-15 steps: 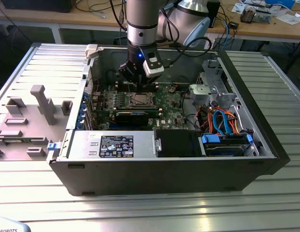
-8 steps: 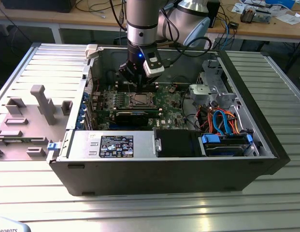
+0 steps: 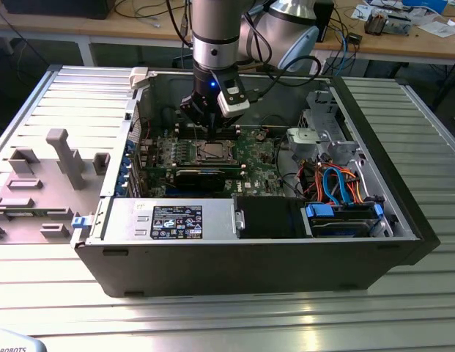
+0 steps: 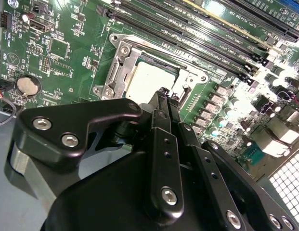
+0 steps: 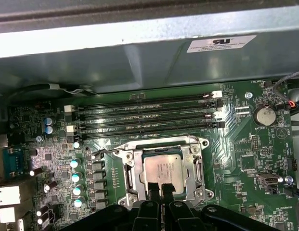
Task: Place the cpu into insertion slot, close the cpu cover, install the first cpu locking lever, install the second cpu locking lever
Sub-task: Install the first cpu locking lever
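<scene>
Nearest the exterior camera, across the front of the open computer case (image 3: 403,220), lies the grey power supply (image 3: 172,220) with its label, and towards the exterior view's right sits a bundle of blue and orange cables (image 3: 343,187) beside the drive cage (image 3: 322,132). Beyond these, on the case floor, lies the green motherboard (image 3: 260,172), and near its middle sits the insertion slot (image 3: 211,152) with the cpu (image 5: 163,168) lying flat inside it, silver-grey top upward. Around the chip the cpu cover (image 5: 196,168) lies folded down flat, its square window framing the metal top, as both wrist views show. Directly above the socket hangs the gripper (image 5: 161,188); in the first wrist view its two black fingertips (image 5: 154,190) stand pressed close together with hardly a gap, their ends over the near edge of the chip, and nothing is clasped between them. Whether the tips touch the chip or hover just over it cannot be told. In the second wrist view the same narrow tips (image 4: 162,96) point at the socket's edge, just beside the cover frame. Past the socket run four long black memory slots (image 5: 144,118), side by side, and a round coin battery (image 5: 265,115) sits near their end. Farther still rises the grey case wall (image 5: 139,62), and behind the case, in the exterior view, stands a wooden bench (image 3: 403,40) strewn with small items.
</scene>
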`<move>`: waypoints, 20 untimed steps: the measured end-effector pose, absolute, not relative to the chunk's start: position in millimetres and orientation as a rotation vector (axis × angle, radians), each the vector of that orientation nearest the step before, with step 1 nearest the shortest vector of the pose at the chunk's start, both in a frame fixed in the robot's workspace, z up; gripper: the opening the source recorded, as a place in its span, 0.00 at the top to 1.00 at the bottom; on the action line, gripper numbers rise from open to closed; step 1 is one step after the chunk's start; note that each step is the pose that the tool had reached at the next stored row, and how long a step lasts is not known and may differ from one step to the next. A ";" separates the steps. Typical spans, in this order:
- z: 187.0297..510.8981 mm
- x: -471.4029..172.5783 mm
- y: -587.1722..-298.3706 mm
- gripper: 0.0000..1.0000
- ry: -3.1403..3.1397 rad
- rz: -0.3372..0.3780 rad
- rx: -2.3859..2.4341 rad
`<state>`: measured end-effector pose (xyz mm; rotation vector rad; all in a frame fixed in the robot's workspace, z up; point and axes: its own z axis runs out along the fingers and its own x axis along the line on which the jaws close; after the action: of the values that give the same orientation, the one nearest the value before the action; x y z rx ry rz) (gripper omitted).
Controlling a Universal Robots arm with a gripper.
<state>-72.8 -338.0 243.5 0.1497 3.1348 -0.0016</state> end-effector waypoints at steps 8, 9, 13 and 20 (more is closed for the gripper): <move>243.5 -72.8 -338.0 0.84 3.135 -0.002 0.137; 243.5 -72.8 -338.0 0.84 3.135 -0.002 0.136; 243.5 -72.8 -338.0 0.84 3.136 -0.002 0.129; 243.5 -72.8 -338.0 0.84 3.136 -0.002 0.116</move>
<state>-72.8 -338.0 243.5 0.1159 3.1363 -0.0015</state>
